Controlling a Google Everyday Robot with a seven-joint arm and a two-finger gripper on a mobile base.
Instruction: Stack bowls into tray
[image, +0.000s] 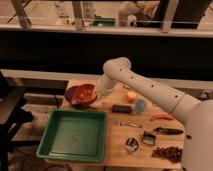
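Orange-red bowl (84, 93) is near dark purple bowl (73, 97), at far left of wooden table (115, 150), just beyond the green tray (75, 134). Tray holds nothing. Gripper (97, 101) sits at the orange-red bowl's right rim; grip state: cannot tell. Right of it: black block (121, 108), orange ball (131, 96), light-blue cup (140, 105). Dark wall behind.
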